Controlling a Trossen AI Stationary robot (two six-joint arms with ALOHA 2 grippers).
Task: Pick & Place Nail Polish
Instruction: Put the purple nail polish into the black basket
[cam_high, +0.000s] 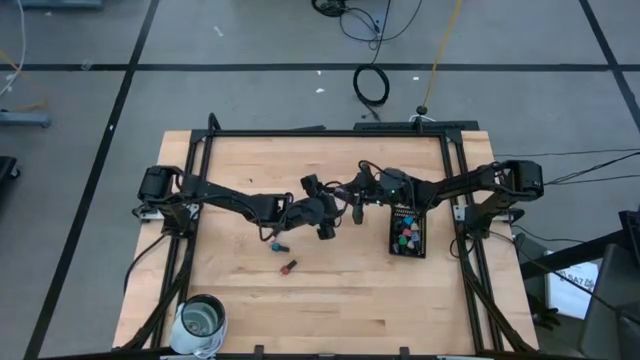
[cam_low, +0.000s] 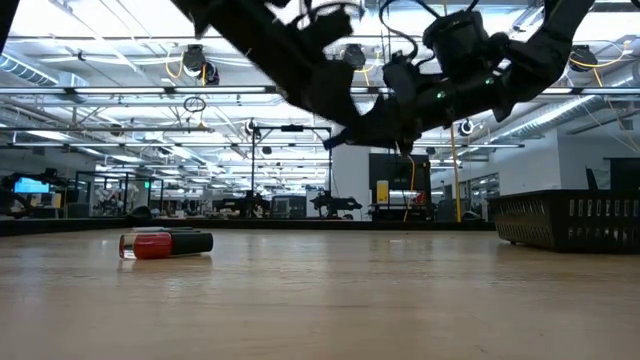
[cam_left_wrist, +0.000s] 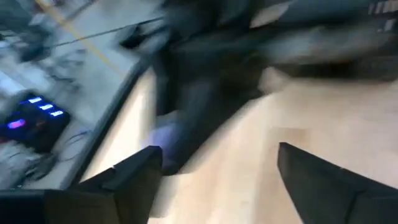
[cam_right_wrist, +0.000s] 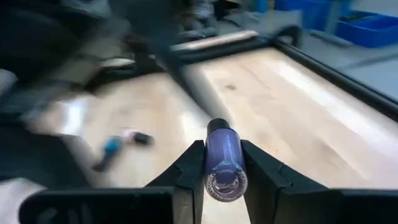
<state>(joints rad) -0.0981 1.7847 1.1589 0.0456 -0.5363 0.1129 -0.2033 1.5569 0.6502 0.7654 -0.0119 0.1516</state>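
Right claw (cam_right_wrist: 221, 165) clamped on purple bottle (cam_right_wrist: 224, 163); left claw (cam_left_wrist: 217, 180) apart, view blurred.

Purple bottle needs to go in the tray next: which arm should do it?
Right. Its pincer already grips the purple bottle, and the right arm is on the tray's side. The left pincer is open and holds nothing.

A large industrial lab: ceiling light strips (cam_low: 120, 95), distant workstations (cam_low: 250, 205).
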